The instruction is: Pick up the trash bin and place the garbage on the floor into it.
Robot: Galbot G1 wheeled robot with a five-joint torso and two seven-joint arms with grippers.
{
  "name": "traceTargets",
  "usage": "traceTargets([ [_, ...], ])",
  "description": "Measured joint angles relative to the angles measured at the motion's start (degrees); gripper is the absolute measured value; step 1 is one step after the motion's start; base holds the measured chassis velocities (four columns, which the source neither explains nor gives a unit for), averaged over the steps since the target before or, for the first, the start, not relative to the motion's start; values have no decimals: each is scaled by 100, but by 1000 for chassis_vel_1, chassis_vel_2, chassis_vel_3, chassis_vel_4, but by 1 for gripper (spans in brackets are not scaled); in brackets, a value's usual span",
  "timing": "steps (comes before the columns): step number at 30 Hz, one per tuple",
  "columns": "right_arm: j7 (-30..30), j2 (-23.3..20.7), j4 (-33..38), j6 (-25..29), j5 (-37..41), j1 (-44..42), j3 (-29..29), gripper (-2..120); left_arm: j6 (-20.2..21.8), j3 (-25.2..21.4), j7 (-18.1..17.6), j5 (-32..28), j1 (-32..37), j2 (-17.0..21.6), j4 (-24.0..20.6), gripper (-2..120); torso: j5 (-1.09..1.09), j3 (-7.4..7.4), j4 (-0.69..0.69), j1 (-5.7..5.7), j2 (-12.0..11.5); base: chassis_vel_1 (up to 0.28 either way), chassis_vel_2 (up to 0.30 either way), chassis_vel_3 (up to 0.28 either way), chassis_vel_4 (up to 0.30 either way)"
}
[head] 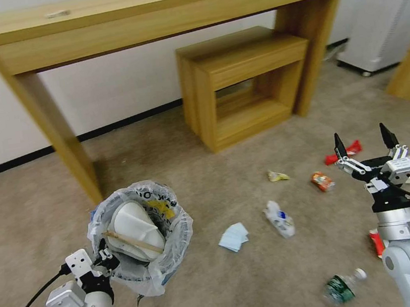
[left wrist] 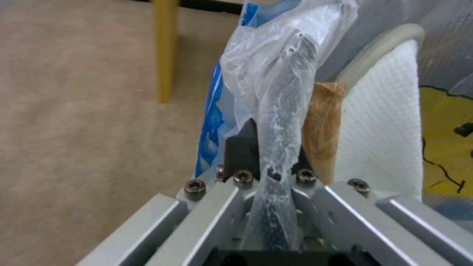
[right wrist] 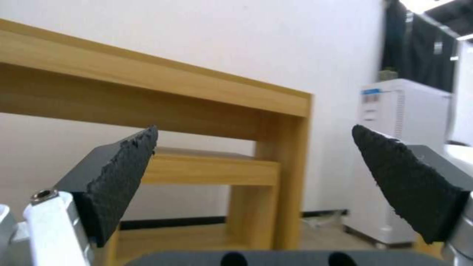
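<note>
Two arms frame the head view. On the left, the left tool [head: 109, 261] pinches the near rim of the trash bin [head: 143, 236], which holds a white slipper [head: 134, 229] and a wooden stick [head: 133, 241] inside its crinkly plastic bag [head: 174, 239]. The left wrist view shows the grip up close: the black fingers [left wrist: 241, 151] press together on the bag-wrapped rim [left wrist: 283, 122], with the bin's blue side [left wrist: 212, 118] on one side and the slipper's white textured surface [left wrist: 382, 129] and a piece of wood [left wrist: 323, 125] on the other.

Moving right across the beige floor [head: 209, 295] in the head view, litter lies scattered: a pale blue folded face mask, a crumpled white wrapper [head: 279, 219], a small yellowish scrap [head: 278, 176], a crushed can [head: 323, 181], a red wrapper [head: 344, 152] and, nearer the robot, a green plastic bottle [head: 343, 286]. Another red item [head: 376, 242] peeks out beside the right arm.

At the far right, the right tool [head: 364, 144] is raised above the floor with its fingers spread wide and nothing between them. The right wrist view looks between the two black fingertips [right wrist: 123, 173] at the tall wooden desk [right wrist: 147, 92], the lower wooden stand [right wrist: 212, 168] beneath it, and a white appliance [right wrist: 404, 147] by the wall.
</note>
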Motion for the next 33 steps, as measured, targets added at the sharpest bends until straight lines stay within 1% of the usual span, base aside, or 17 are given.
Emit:
traceTargets([
  [7,13,20,0,-3,-27,-3,-14,100,-3,0,14,-51,-13,12,10,0,0,0,-2,0,0,-107,-104,-97,-95],
  [11,65,37,0,-5,-78,-11,-90,100,-4,-9,-4,-86,-31,24,10,0,0,0,1,0,0,-21,-17,-18,-26],
  [13,343,38,46,-118,-154,-55,-205,100,-4,-11,-17,-101,-34,25,9,0,0,0,2,0,0,0,0,0,0],
  [14,343,38,46,-118,-154,-55,-205,100,-4,-11,-17,-101,-34,25,9,0,0,0,2,0,0,0,0,0,0],
  [16,841,11,187,-433,-158,-150,-360,100,-4,-15,-22,-123,-34,27,7,0,0,0,1,0,0,0,0,0,0],
  [17,841,11,187,-433,-158,-150,-360,100,-4,-15,-22,-123,-34,27,7,0,0,0,1,0,0,0,0,0,0],
  [20,1521,-107,481,-1118,142,-349,-649,100,-3,-44,-29,-170,-42,38,-5,0,0,0,1,0,0,0,0,0,0],
  [21,1521,-107,481,-1118,142,-349,-649,100,-3,-44,-29,-170,-42,38,-5,0,0,0,1,0,0,0,0,0,0],
  [22,1741,-164,581,-1382,301,-414,-734,100,-2,-48,-31,-183,-44,41,-15,0,-1,0,1,0,0,0,0,0,0],
  [24,2411,-403,904,-2380,815,-579,-938,100,2,-64,-33,-225,-44,47,-37,0,0,0,0,0,1,0,0,0,0],
  [25,2411,-403,904,-2380,815,-579,-938,100,2,-64,-33,-225,-44,47,-37,0,0,0,0,0,1,0,0,0,0],
  [26,2658,-510,1000,-2715,969,-632,-991,100,2,-73,-35,-236,-41,52,-42,0,-1,0,0,0,0,0,0,0,0],
  [27,3040,-711,1132,-3238,1230,-694,-1074,100,2,-87,-38,-253,-33,59,-50,0,0,0,0,0,1,0,0,0,0],
  [28,3509,-1028,1265,-3904,1641,-752,-1184,100,2,-102,-40,-275,-18,72,-63,0,-1,0,0,0,0,0,0,0,0],
  [29,3509,-1028,1265,-3904,1641,-752,-1184,100,2,-102,-40,-275,-18,72,-63,0,-1,0,0,0,0,0,0,0,0],
  [32,4316,-1525,1354,-5109,2908,-757,-1404,100,2,-122,-41,-303,2,97,-105,0,-1,0,0,0,0,0,0,0,0],
  [33,4316,-1525,1354,-5109,2908,-757,-1404,100,2,-122,-41,-303,2,97,-105,0,-1,0,0,0,0,0,0,0,0],
])
